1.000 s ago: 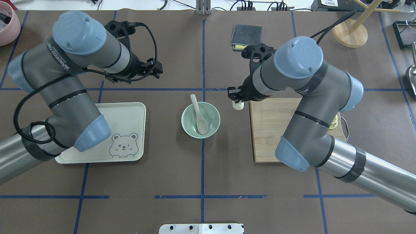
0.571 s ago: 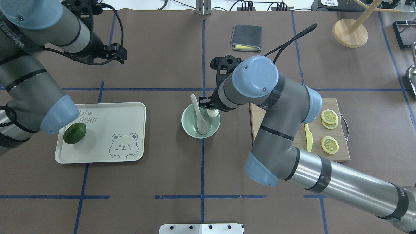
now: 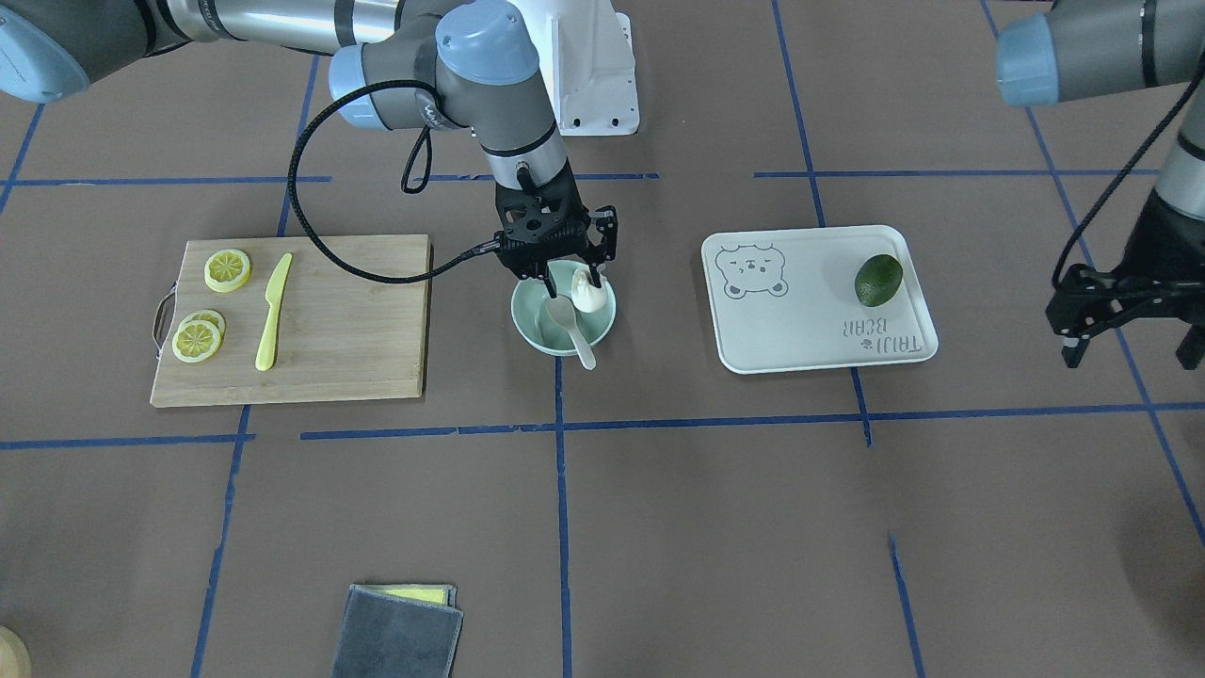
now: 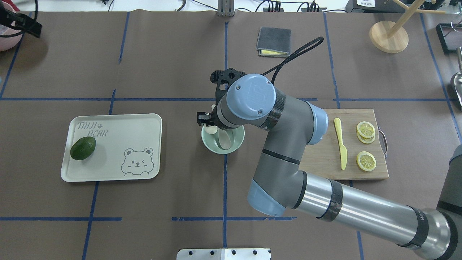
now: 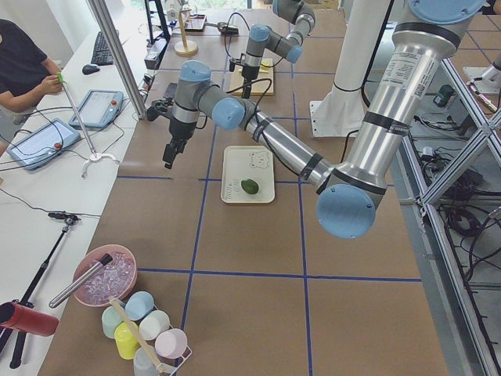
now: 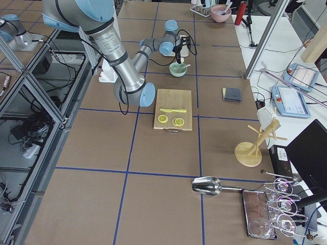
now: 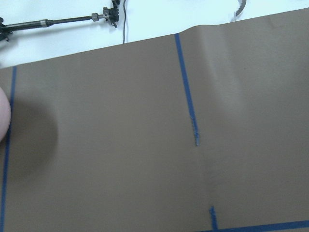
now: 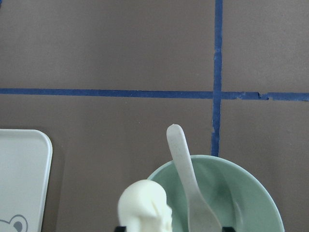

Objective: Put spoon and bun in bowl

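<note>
The pale mint bowl (image 3: 527,330) stands at the table's middle, also seen in the overhead view (image 4: 216,148). The beige spoon (image 3: 574,331) lies in it, its handle over the rim; the right wrist view shows it too (image 8: 186,179). The white bun (image 3: 587,295) is still in the air above the bowl near the rim, low in the right wrist view (image 8: 145,208). My right gripper (image 3: 572,280) hangs just over the bowl, jaws apart, with the bun off-centre between the fingers. My left gripper (image 3: 1130,353) is open and empty, far off at the table's left back.
A white bear tray (image 4: 119,130) with a green avocado (image 4: 83,148) lies left of the bowl. A wooden board (image 4: 325,162) with a yellow knife (image 4: 341,144) and lemon slices (image 4: 366,160) lies right. A grey cloth (image 4: 274,39) lies behind.
My right arm swung left from the board's edge, carrying the bun over the bowl, and its jaws have parted. My left arm pulled back to the far left, uncovering the avocado.
</note>
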Controlling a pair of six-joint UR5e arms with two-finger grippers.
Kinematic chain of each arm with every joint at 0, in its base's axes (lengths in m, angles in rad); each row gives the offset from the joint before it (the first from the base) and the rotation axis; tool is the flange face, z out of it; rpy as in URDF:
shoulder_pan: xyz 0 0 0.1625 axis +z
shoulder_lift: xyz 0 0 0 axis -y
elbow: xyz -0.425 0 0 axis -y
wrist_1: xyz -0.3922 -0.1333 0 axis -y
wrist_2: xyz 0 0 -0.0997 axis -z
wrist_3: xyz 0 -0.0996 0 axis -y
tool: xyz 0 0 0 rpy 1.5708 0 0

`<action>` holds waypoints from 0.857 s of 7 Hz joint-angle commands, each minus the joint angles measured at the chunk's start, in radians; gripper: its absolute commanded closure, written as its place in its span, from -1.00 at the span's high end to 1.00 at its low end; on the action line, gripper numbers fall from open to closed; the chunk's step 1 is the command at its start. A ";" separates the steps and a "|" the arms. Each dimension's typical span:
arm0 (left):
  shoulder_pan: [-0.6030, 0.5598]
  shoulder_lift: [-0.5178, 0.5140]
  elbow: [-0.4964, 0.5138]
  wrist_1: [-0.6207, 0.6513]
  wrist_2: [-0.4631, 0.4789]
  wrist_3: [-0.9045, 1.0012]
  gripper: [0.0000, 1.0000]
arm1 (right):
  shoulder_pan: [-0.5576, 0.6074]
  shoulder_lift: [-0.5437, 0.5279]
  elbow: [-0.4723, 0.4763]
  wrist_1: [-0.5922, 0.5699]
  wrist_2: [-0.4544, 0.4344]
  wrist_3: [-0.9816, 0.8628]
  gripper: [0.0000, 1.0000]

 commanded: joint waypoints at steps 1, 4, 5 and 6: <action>-0.125 0.057 0.033 0.001 -0.111 0.201 1.00 | 0.000 -0.001 0.003 -0.004 0.003 -0.001 1.00; -0.209 0.097 0.127 0.001 -0.115 0.347 1.00 | 0.052 -0.010 0.082 -0.124 0.039 -0.020 1.00; -0.248 0.144 0.163 -0.001 -0.152 0.410 1.00 | 0.096 -0.018 0.155 -0.243 0.078 -0.071 1.00; -0.257 0.193 0.183 -0.013 -0.234 0.465 1.00 | 0.139 -0.066 0.232 -0.331 0.093 -0.152 1.00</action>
